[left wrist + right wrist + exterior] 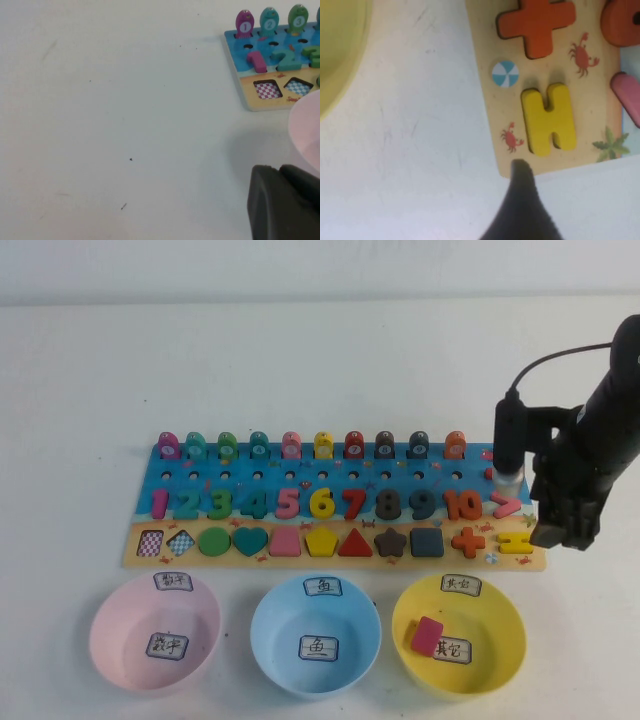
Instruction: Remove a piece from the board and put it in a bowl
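One small yellow piece (516, 543) sits in the board (140, 552), lower right of frame
Light, stiff, likely slick: pinch across both bars. Right gripper (560, 530) beside it, one finger (522, 210) visible, spread unclear; left gripper (282, 202) parked, can't tell

From my right wrist I look down on an end corner of the board (490, 125), its sandy strip lying on the white table (410, 165). The yellow equals-sign piece (549, 119) sits on that strip near the board's end edge, with the orange plus (536, 24) just beside it, apart. A blue-and-white beach ball print (505, 74) and two red crab prints mark the sand. One dark fingertip (522, 200) of my right gripper reaches the board's corner. The yellow bowl's (340, 55) rim shows across the table.
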You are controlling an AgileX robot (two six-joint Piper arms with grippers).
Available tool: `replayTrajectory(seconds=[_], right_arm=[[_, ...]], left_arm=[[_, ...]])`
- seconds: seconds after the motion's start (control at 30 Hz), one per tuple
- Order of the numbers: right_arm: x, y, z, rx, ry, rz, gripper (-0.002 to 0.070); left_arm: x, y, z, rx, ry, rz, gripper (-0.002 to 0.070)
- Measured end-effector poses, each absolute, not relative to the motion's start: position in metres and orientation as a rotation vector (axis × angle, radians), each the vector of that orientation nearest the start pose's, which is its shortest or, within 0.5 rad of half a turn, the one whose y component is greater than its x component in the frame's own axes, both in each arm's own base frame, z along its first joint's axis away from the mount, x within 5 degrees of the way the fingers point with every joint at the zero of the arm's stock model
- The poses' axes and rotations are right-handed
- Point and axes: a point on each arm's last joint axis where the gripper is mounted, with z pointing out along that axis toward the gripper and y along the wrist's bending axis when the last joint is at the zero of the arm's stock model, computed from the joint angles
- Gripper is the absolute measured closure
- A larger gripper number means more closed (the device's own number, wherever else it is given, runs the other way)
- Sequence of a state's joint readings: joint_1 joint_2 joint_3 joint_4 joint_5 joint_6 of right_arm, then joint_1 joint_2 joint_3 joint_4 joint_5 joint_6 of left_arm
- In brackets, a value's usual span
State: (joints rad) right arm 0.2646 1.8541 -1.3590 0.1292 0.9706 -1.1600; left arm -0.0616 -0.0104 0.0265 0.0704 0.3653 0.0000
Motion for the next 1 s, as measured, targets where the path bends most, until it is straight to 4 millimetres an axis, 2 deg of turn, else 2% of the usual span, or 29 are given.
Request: replayTrajectory(seconds=[0.13, 0.3, 0.5, 0.77, 1.0], right_arm=[[0.357, 0.107, 0.214, -1.873, 2.242, 0.031, 0.0234], [0.358, 0.111, 0.215, -1.824, 2.232, 0.07, 0.0239], [0.356, 0.114, 0.215, -1.8, 2.246, 0.129, 0.0323], [0.367, 0.115, 0.216, -1.727, 2.181, 0.046, 0.0349], [0.355, 0.122, 0.213, -1.874, 2.203, 0.068, 0.0348]], left_arm=[[0.053, -0.001, 0.172, 0.101, 1.861, 0.026, 0.068], [0.053, -0.001, 0.172, 0.101, 1.861, 0.026, 0.068], [0.053, -0.001, 0.172, 0.101, 1.861, 0.026, 0.068], [0.053, -0.001, 0.172, 0.101, 1.861, 0.026, 0.068], [0.053, -0.001, 0.172, 0.101, 1.861, 0.026, 0.068]])
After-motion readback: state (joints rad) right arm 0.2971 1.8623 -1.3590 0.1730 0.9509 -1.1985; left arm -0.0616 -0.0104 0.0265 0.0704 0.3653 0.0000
